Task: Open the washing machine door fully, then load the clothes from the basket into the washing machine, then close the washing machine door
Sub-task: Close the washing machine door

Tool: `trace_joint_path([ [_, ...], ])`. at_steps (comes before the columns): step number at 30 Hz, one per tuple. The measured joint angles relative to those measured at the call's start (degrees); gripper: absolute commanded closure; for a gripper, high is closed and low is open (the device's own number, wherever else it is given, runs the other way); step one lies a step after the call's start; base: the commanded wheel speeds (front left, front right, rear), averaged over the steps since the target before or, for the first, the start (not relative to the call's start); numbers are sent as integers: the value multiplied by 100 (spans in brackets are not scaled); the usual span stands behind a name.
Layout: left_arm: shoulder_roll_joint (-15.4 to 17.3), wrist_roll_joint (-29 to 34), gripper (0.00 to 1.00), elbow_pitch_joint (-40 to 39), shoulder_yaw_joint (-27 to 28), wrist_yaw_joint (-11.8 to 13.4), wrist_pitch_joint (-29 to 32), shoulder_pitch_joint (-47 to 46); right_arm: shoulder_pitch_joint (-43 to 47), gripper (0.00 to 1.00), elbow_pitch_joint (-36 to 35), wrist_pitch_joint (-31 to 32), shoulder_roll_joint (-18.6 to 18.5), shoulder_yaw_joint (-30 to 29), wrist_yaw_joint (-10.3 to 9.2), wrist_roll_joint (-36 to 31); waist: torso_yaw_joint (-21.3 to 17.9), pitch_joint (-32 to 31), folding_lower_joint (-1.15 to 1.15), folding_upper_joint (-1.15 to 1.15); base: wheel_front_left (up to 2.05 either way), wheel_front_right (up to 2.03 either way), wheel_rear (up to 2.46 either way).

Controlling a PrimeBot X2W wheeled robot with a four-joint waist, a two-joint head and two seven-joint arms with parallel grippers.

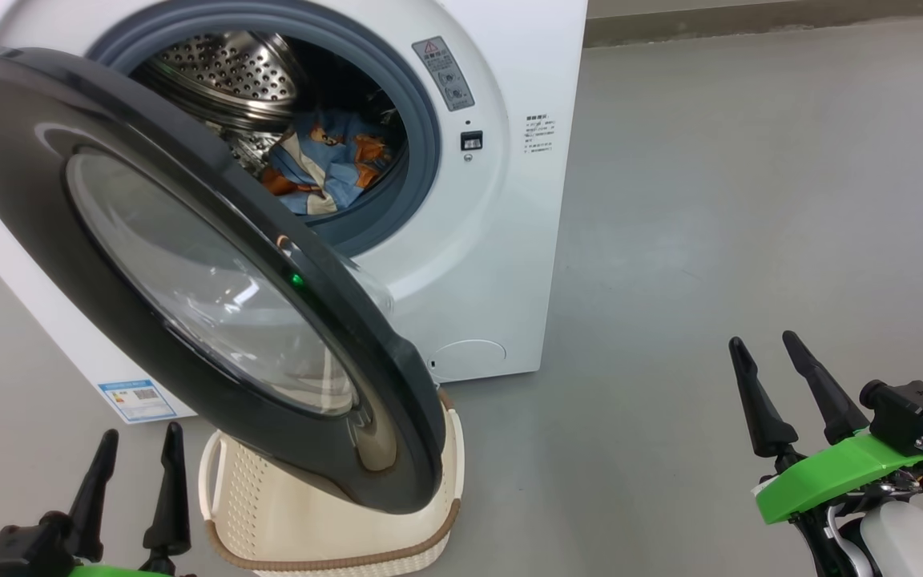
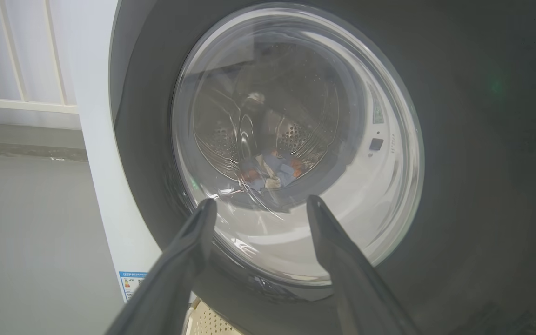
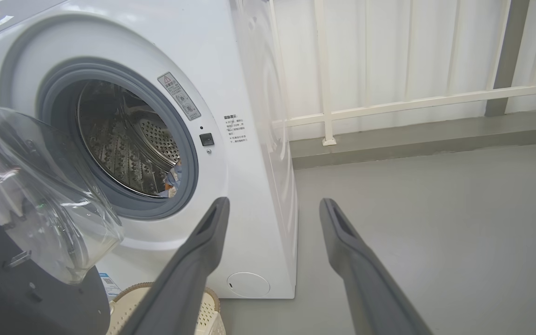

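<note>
The white washing machine (image 1: 477,264) stands ahead with its round black door (image 1: 149,192) swung partway out over the basket. Light blue clothes (image 1: 325,164) with orange patches lie inside the steel drum (image 1: 229,72). The cream basket (image 1: 429,513) sits on the floor under the door's lower edge; its inside is mostly hidden. My left gripper (image 1: 139,449) is open at the lower left, pointing at the door's glass window (image 2: 296,139). My right gripper (image 1: 766,353) is open at the lower right, well clear of the machine (image 3: 249,139), with nothing between its fingers.
Grey floor (image 1: 710,200) stretches to the right of the machine. A blue label sticker (image 1: 135,399) marks the machine's lower left side. White railing (image 3: 389,102) and a grey curb (image 3: 412,139) run behind the machine.
</note>
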Motion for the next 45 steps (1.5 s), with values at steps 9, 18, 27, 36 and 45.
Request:
trace_joint_path([
  [9, -74, 0, 0, -1, 16, -1, 0, 0, 0, 0, 1, 0, 0, 23, 0, 0, 5, -6, 0, 0, 0, 0, 0],
  [18, -94, 1, 0, -2, 20, -2, -16, -1, -1, 100, -15, 0, -51, 191, 0, 1, 59, -17, 0, 0, 0, 0, 0],
  [27, -185, 1, 0, 8, -2, -4, -18, 2, -5, 100, -263, -1, -29, 433, 0, 78, 424, -59, 0, 0, 0, 0, 0],
  [36, -234, 1, 0, 58, -67, -56, -18, 11, -91, 100, -569, -1, 81, 587, 0, 202, 1064, -141, 0, 0, 0, 0, 0],
  [45, -209, 1, 0, 100, -185, -60, -15, 14, -249, 100, -1415, -1, 260, 576, 0, 248, 1651, -226, 0, 0, 0, 0, 0],
])
